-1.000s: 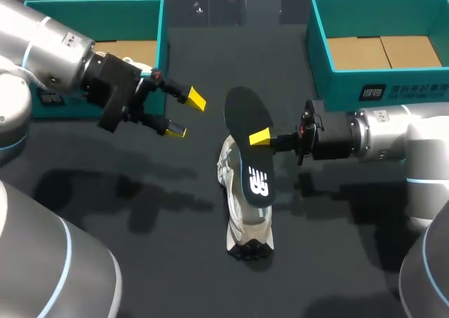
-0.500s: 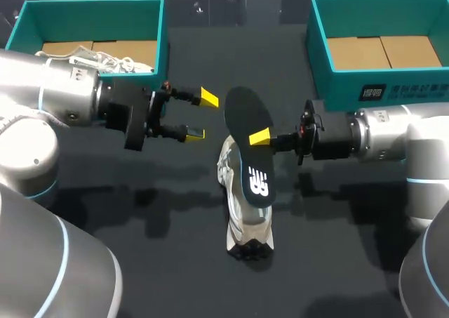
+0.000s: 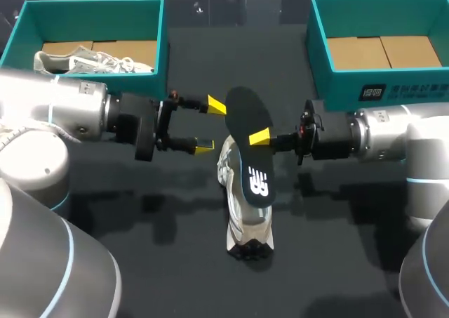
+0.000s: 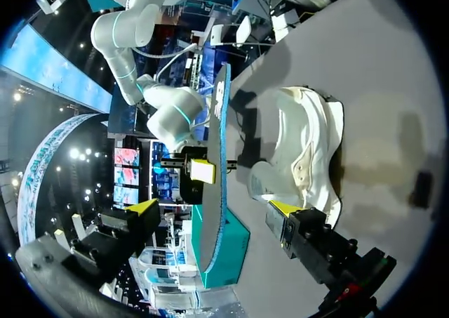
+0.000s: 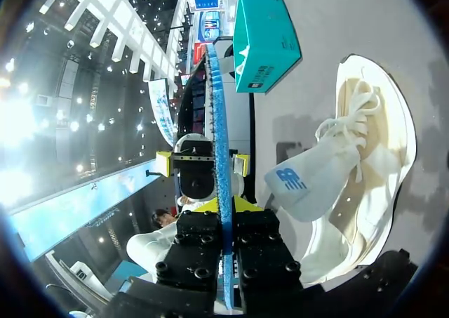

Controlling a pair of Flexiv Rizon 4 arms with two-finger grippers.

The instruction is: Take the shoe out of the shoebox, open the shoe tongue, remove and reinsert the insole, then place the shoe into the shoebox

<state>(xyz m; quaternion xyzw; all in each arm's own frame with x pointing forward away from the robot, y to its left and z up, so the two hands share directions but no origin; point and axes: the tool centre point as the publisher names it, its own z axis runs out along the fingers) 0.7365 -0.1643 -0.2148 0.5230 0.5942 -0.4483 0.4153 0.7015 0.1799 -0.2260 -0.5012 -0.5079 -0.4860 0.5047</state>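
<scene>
My right gripper [image 3: 261, 137] is shut on the black insole [image 3: 245, 118], holding it flat above the white shoe [image 3: 242, 216], which lies on the dark table. In the right wrist view the insole [image 5: 216, 121] runs straight out from between the right gripper's fingers [image 5: 226, 209], with the shoe [image 5: 365, 184] and its raised tongue [image 5: 302, 184] beside it. My left gripper [image 3: 210, 126] stands open just left of the insole. In the left wrist view the insole [image 4: 214, 156] stands ahead of the left gripper [image 4: 214, 209], between its spread fingers without contact, and the shoe [image 4: 305, 142] lies beside it.
A teal shoebox [image 3: 158, 30] at the back left holds a second white shoe [image 3: 84, 62]. Another teal shoebox [image 3: 319, 51] with a cardboard floor stands at the back right, close behind my right arm.
My left arm has swung right and turned level, bringing its open fingers up to the insole's left edge. The right arm, insole and shoe have stayed still.
</scene>
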